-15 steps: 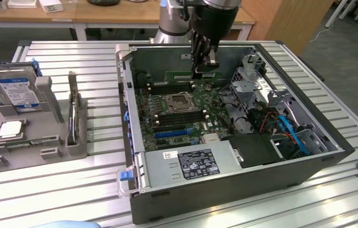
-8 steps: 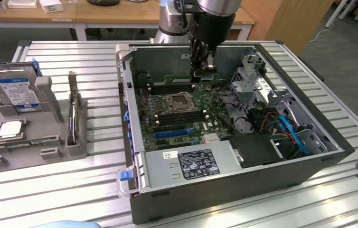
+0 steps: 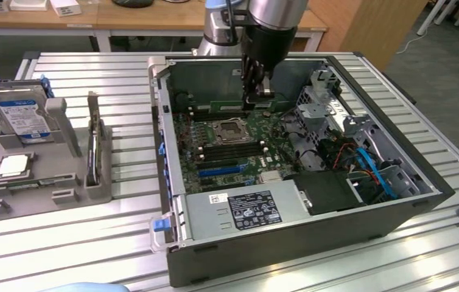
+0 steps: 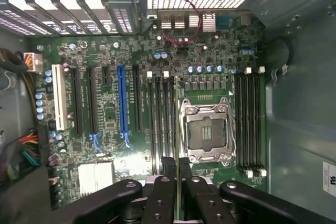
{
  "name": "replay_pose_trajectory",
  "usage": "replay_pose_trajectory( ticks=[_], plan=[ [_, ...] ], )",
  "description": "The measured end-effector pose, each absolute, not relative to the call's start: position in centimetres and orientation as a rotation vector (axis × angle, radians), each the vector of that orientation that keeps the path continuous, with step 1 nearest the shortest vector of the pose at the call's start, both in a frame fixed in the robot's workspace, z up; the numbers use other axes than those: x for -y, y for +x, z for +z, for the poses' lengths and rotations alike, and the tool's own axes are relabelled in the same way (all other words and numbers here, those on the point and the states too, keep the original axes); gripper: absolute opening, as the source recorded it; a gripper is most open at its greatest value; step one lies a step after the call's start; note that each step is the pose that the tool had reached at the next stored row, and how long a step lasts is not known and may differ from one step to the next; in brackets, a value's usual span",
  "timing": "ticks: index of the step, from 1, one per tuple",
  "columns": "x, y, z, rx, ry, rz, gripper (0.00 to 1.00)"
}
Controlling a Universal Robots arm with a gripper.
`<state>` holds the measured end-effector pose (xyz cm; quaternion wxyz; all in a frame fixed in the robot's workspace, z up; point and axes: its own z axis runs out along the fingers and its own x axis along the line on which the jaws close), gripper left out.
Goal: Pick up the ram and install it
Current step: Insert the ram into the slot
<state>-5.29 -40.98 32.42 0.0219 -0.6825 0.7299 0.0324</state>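
Holder: grey plastic holder tray sits on the slatted table at the exterior view's left, well apart from the action.
Drive: silver hard drive with a blue-white label stands upright in the tray.
Chip: small square silver CPU chip lies flat in the tray, just in front of the drive.
Case: open black tower PC case lies on its side, green motherboard facing up.
Socket: silver CPU socket is mid-board, with dark memory slots on both sides.
Gripper: black gripper is down inside the case, fingers clamped on the stick.
Ram: long thin green ram stick is held on edge, well above the board, over the strip between the socket and the near-side memory slots.
Cables: blue cables are at the case's right end.
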Motion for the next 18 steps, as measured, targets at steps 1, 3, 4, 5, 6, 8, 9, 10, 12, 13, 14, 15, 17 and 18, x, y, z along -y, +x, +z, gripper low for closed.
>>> replay_pose_trajectory(
  ticks=[1, 3, 4, 5, 6, 8, 9, 10, 12, 13, 14, 15, 17, 18],
  plan=[
    [40.9, -5.3, 32.2, -2.262, -2.115, 0.101, 0.14],
    [40.8, -5.3, 31.9, -2.261, -2.115, 0.101, 0.14],
    [40.7, -5.3, 31.7, -2.261, -2.115, 0.101, 0.14],
    [40.6, -5.3, 31.5, -2.261, -2.115, 0.101, 0.14],
    [40.6, -5.3, 31.3, -2.261, -2.115, 0.101, 0.14],
    [40.5, -5.3, 30.9, -2.260, -2.116, 0.101, 0.14],
    [40.5, -5.3, 30.8, -2.260, -2.116, 0.101, 0.14],
    [40.4, -5.3, 30.6, -2.260, -2.116, 0.101, 0.14],
    [40.4, -5.3, 30.2, -2.260, -2.116, 0.101, 0.14],
    [40.4, -5.3, 30.1, -2.260, -2.116, 0.101, 0.14],
    [40.4, -5.3, 29.9, -2.260, -2.116, 0.101, 0.14],
    [40.4, -5.3, 29.7, -2.260, -2.116, 0.101, 0.14],
    [40.3, -5.3, 29.3, -2.260, -2.116, 0.101, 0.14],
    [40.3, -5.3, 29.3, -2.261, -2.117, 0.099, 0.14]
  ],
)
